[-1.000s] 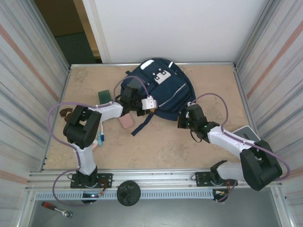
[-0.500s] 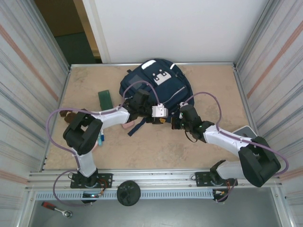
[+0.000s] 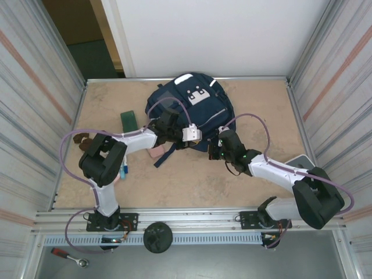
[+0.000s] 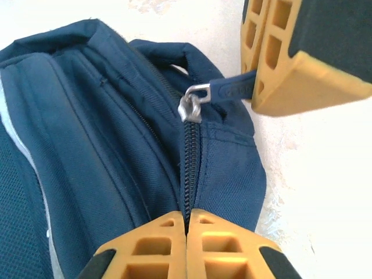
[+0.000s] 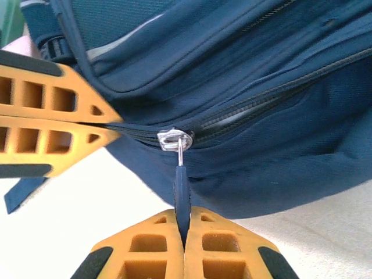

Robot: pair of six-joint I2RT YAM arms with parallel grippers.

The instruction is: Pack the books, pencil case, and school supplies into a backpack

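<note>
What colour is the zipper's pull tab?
Navy blue pull tab, hanging from a silver slider; right wrist view shows it best.

The backpack (image 3: 212, 107) is navy-blue fabric with white stripes and a white patch (image 3: 198, 95) marked with dark dots. Its zipper slider (image 5: 174, 139) is silver metal; the pull tab (image 5: 182, 186) is navy blue. The left claw (image 4: 186, 218) and right claw (image 5: 185, 216) have yellow-orange fingers with black outer pads. The table (image 3: 192, 180) is sandy beige with pale mottling. The pencil case (image 3: 154, 153) is pale pink. The pen (image 3: 124, 169) is blue and white. The flat block (image 3: 129, 120) is dark green. The arm cables (image 3: 70, 142) are lilac.
</note>
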